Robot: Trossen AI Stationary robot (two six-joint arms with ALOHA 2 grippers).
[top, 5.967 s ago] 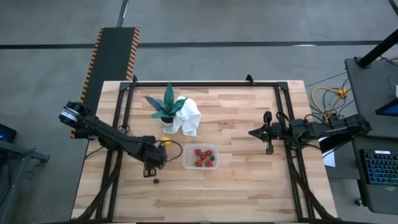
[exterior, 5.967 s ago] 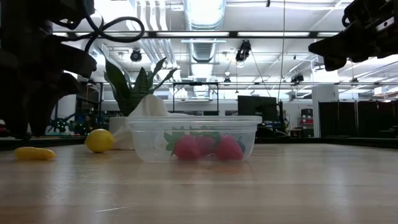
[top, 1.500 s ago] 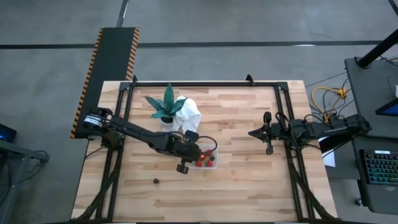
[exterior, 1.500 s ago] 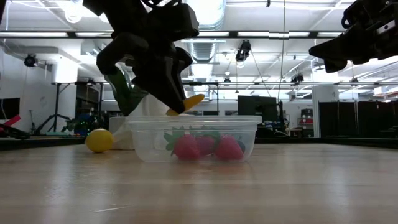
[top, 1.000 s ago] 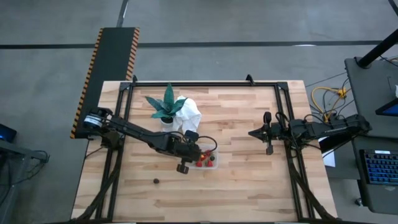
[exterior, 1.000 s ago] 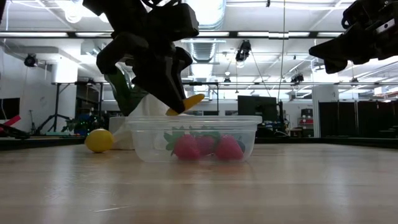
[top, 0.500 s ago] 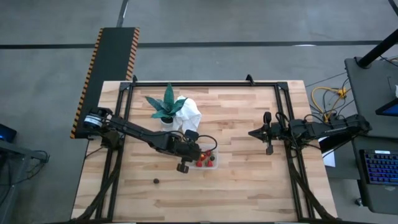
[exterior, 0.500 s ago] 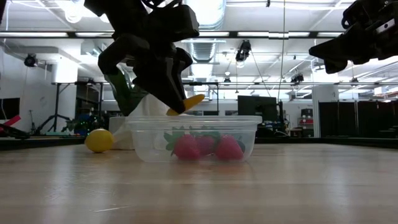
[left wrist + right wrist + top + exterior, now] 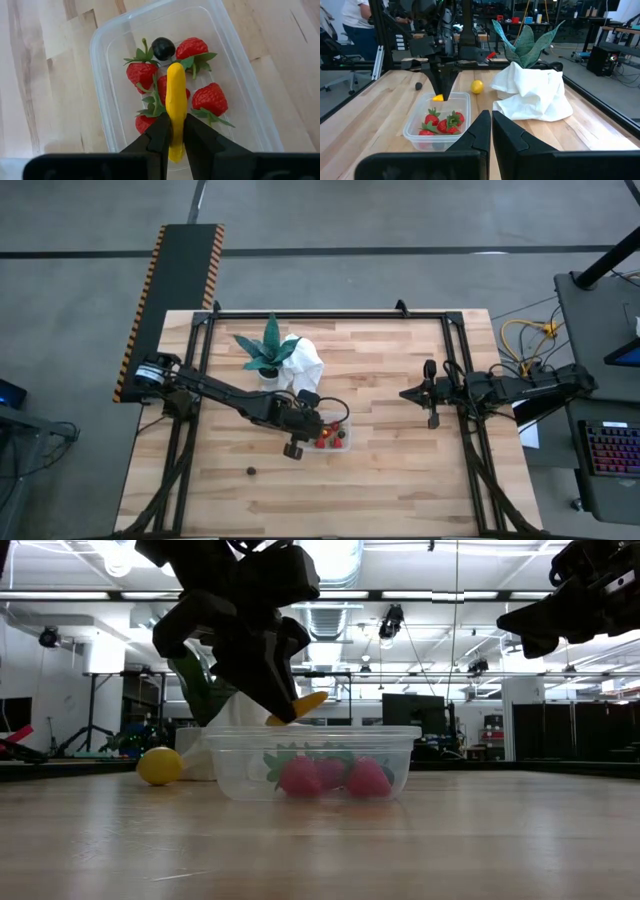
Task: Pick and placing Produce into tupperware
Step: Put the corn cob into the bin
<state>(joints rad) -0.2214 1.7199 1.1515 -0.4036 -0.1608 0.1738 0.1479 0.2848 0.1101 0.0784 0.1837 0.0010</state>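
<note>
left gripper (image 9: 174,131) pinches yellow piece (image 9: 175,105) above tupperware (image 9: 107,45); strawberries (image 9: 141,73) inside.

Even, bright overhead lighting is observed; shadows are faint. In the low view, ceiling lights (image 9: 330,560) are blown out and the arm is silhouetted.

A large workshop with a grey floor and a bright, pipe-lined ceiling.

A pale butcher-block wooden worktop (image 9: 380,470) stands on a grey concrete floor (image 9: 330,215) crossed by dark seam lines. A black ramp with orange-and-black striped edges (image 9: 185,255) lies beside its far left corner. To the right, a dark desk (image 9: 600,380) carries a backlit computer keyboard (image 9: 612,448), with coiled yellow cables (image 9: 530,335) nearby. Overhead run silver ducts (image 9: 330,580) and strip lights (image 9: 440,596). A person in a white shirt (image 9: 357,25) stands among benches.
</note>
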